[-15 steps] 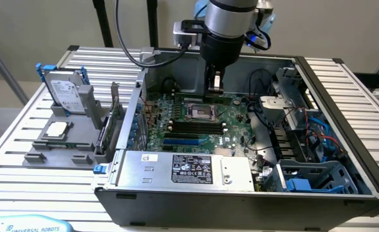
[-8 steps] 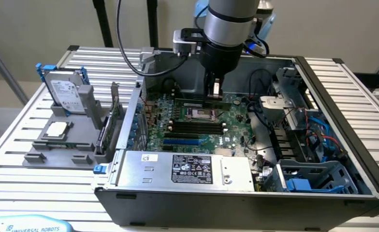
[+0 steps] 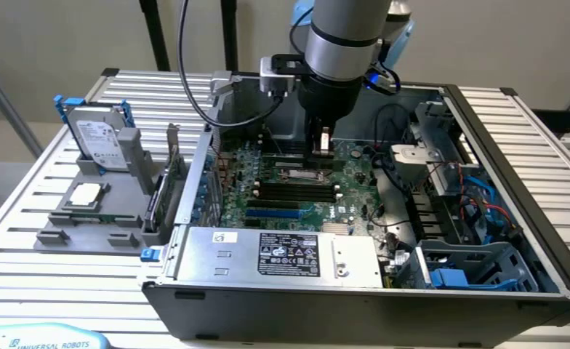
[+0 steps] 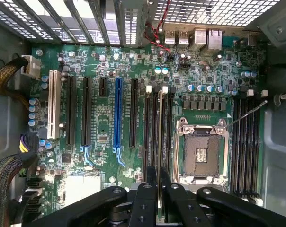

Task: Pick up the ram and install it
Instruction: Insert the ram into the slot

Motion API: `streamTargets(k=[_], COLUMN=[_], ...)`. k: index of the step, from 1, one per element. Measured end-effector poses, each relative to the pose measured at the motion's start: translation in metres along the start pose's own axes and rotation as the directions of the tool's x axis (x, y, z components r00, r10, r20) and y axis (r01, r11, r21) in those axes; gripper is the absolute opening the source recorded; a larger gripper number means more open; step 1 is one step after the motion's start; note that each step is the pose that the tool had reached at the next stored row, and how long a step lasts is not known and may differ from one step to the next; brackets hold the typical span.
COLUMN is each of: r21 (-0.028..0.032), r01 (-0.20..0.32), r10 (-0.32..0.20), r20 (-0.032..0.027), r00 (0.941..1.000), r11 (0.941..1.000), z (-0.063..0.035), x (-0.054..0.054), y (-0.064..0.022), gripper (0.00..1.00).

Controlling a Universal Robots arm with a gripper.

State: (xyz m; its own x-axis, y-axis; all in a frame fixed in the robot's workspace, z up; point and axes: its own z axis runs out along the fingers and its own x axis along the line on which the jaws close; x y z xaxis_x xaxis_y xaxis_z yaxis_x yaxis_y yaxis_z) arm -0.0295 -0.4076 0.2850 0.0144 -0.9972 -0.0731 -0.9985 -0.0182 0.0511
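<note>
Open computer case (image 3: pixel 363 309) under me, motherboard (image 4: pixel 98 116) face up. My gripper (image 4: pixel 159 177) is clamped on the ram (image 4: pixel 160 132), edge-on over the board. It's light, stiff and fragile, so I pinch its flat faces.

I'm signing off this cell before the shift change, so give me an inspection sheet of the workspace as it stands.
Surface: slatted metal table, open computer case on it.
Job's things: the ram, edge-on in the claw, above the black memory slots.
Clutter: grey fixture holding a hard drive and a processor chip.
Claw: shut on the ram.
Cables: black cable looping to the arm; blue cables inside the case.
Surroundings: plain wall, black posts behind.
</note>
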Motion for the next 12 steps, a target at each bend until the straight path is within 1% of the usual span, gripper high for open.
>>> streamTargets(k=[3, 5, 7, 9, 11, 12], r21=[0.0000, 0.0039, 0.0092, 0.0160, 0.0247, 0.0295], r01=[0.009, 0.011, 0.011, 0.012, 0.012, 0.013], r10=[-0.009, -0.011, -0.011, -0.012, -0.012, -0.012], r20=[-0.0004, -0.0007, -0.0008, -0.0010, -0.0016, -0.0027], r00=[1.0000, 0.9999, 0.9999, 0.9999, 0.9999, 0.9999], r11=[1.0000, 0.9999, 0.9999, 0.9998, 0.9996, 0.9995], z=[0.0046, 0.0075, 0.0101, 0.0127, 0.0151, 0.0161], x=[0.000, 0.001, 0.002, 0.002, 0.002, 0.002], y=[0.0014, 0.0035, 0.0058, 0.0076, 0.0085, 0.0088], gripper=[0.14, 0.14, 0.14, 0.14, 0.14, 0.14])
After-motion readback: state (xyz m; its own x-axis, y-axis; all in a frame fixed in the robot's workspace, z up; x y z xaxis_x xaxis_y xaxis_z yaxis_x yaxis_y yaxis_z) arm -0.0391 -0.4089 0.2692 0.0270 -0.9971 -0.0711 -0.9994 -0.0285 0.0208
